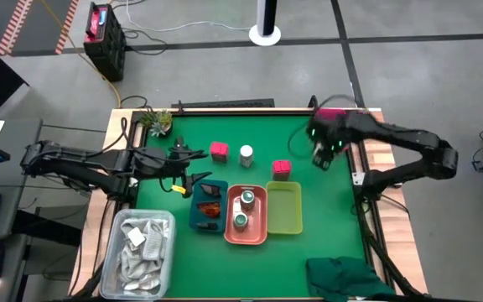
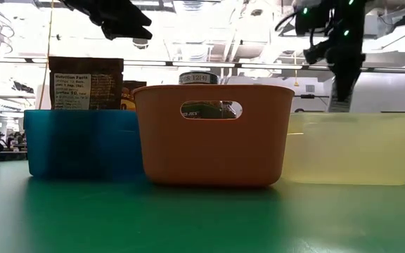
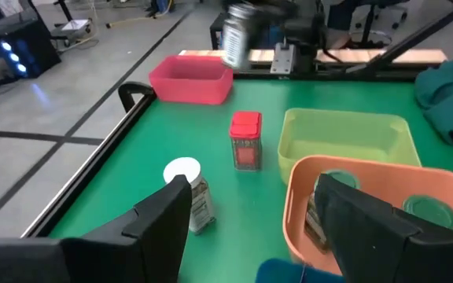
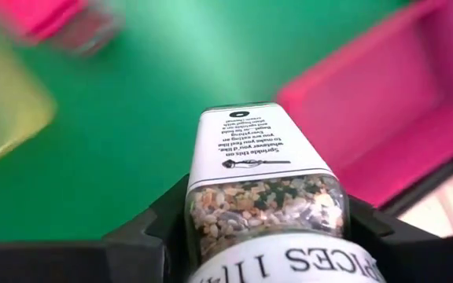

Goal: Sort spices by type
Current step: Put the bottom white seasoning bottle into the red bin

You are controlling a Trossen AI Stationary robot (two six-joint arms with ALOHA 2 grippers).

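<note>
My right gripper (image 1: 324, 153) is shut on a spice jar (image 4: 262, 196) with a white label and a seed mix, above the green mat beside the pink tray (image 1: 334, 114). My left gripper (image 3: 250, 228) is open over the mat's left part, near the blue tray (image 1: 208, 205) that holds dark packets (image 2: 86, 83). A white-lidded jar (image 1: 246, 154) and two pink cube boxes (image 1: 219, 151) (image 1: 282, 169) stand on the mat. Two green-lidded jars (image 1: 243, 210) stand in the orange tray (image 1: 262, 220). My right gripper pinches the jar between its two fingers, one finger (image 4: 160, 220) on either side of the glass body (image 4: 262, 208). The jar lies along the fingers, and its labelled end (image 4: 246, 141) sticks out past them. It is lifted clear of the mat.
A yellow-green tray (image 1: 284, 210) sits right of the orange one. A clear bin of grey and white cloth items stands at the near left, a green cloth (image 1: 346, 277) at the near right, a small plant (image 1: 156, 122) at the far left corner. The white-lidded jar and the two pink cube boxes stand between trays and far edge.
</note>
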